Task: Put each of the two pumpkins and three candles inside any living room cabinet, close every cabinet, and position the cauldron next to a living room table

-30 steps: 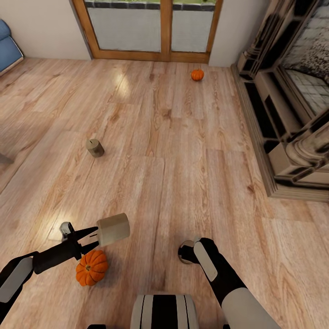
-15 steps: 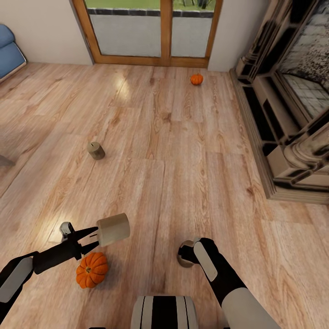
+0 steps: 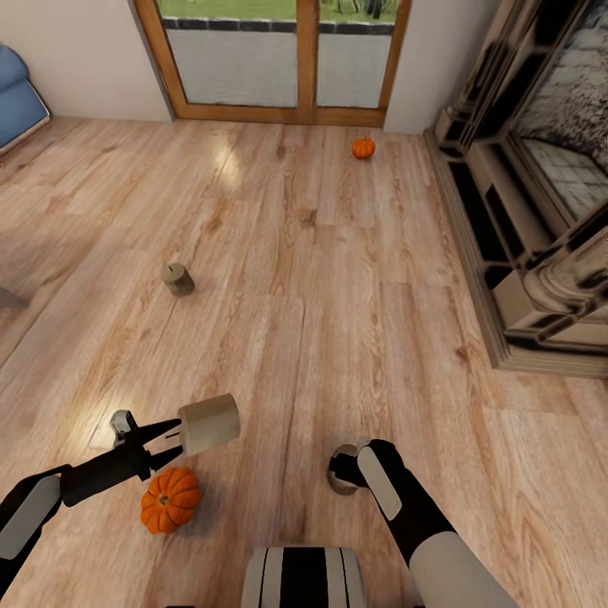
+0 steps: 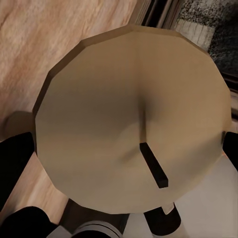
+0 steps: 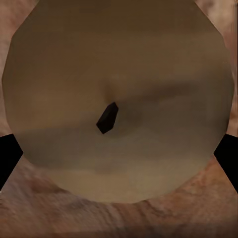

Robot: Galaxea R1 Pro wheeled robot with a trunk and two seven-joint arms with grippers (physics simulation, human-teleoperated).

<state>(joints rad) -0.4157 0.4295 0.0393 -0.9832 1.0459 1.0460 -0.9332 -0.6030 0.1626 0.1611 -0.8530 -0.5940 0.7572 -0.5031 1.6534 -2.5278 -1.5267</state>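
A candle lies sideways in the left pincer, clear of the floor, its two dark fingers closed on the cylinder's end; in the left wrist view the candle's round tan face with its short dark wick sits between the dark fingers. A second candle stands on the floor under the right pincer; the right wrist view shows its top face with the wick, dark fingers at both edges of it, so the pincer straddles it, though I cannot tell whether it is clamped. One pumpkin rests on the floor just below the left arm, near the held candle; a third candle stands well apart further out on the boards; the other pumpkin sits far off near the wood-framed glass doors. A dark ornate fireplace surround runs along the right side; a blue seat edges in at far left.
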